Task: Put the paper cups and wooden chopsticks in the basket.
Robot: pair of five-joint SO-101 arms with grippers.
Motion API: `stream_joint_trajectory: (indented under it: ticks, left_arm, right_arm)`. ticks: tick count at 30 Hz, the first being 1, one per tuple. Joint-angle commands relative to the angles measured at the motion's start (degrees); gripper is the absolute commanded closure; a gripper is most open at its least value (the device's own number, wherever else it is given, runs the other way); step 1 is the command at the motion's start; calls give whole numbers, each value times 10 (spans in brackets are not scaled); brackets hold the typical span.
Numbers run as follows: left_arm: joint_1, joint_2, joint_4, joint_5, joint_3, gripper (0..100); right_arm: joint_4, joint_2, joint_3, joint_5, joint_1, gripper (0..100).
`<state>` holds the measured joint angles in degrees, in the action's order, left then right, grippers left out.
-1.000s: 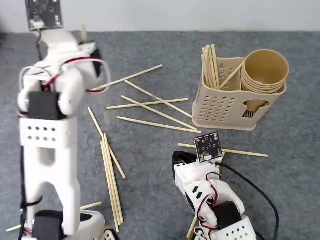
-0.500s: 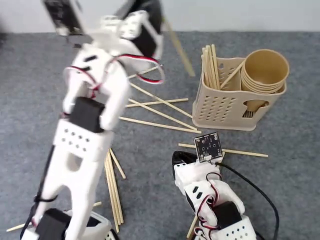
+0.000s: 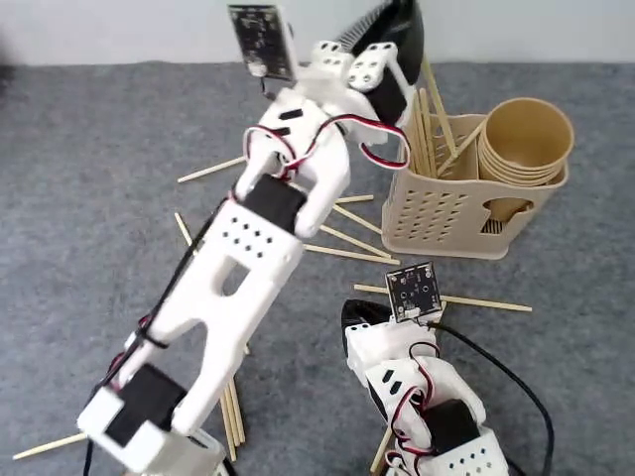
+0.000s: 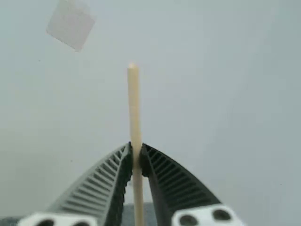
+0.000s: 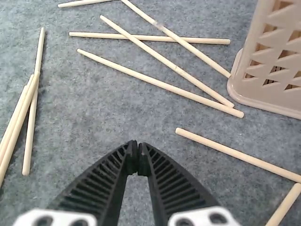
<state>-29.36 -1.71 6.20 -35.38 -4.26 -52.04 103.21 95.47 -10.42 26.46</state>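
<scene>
My left gripper (image 4: pixel 135 149) is shut on a wooden chopstick (image 4: pixel 134 103) that stands straight up between its fingers. From above, the left gripper (image 3: pixel 395 28) is raised at the back of the table, just left of the beige basket (image 3: pixel 446 213), and the held chopstick (image 3: pixel 433 94) slants down over the basket's left compartment. Several chopsticks (image 3: pixel 417 134) stand in that compartment. Stacked paper cups (image 3: pixel 526 139) sit in the right one. My right gripper (image 5: pixel 137 148) is shut on nothing, low over the grey mat. Loose chopsticks (image 5: pixel 160 84) lie ahead of it.
More chopsticks lie scattered on the mat: one (image 3: pixel 486 300) right of the right arm (image 3: pixel 422 392), one (image 3: pixel 211 170) at the back left, several (image 3: pixel 234 421) near the left arm's base. The basket's corner (image 5: pixel 268 75) is close to the right gripper.
The left arm has swung from the back left across to the right with the chopstick, ending beside the basket. The right arm has not moved.
</scene>
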Motion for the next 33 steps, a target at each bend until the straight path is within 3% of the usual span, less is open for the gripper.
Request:
stream_joint_trajectory:
  ticks: [1, 6, 9, 15, 19, 25, 33]
  left_arm:
    - [-5, -18, -19, 56, -8, 987]
    - [0, -40, -15, 98, -6, 985]
    - [-4, -29, 38, 111, -8, 979]
    - [0, 28, 137, 86, -8, 857]
    - [21, 72, 189, 79, -8, 855]
    - [84, 145, 294, 79, -8, 855]
    - [212, 219, 514, 80, -8, 855]
  right_arm:
    - [11, 7, 7, -3, -1, 990]
    - [11, 7, 7, -3, -1, 990]
    - [11, 7, 7, -3, -1, 990]
    - [11, 7, 7, -3, -1, 990]
    - [11, 7, 7, -3, -1, 990]
    - [11, 7, 8, -3, -1, 990]
    - [11, 7, 8, -3, -1, 990]
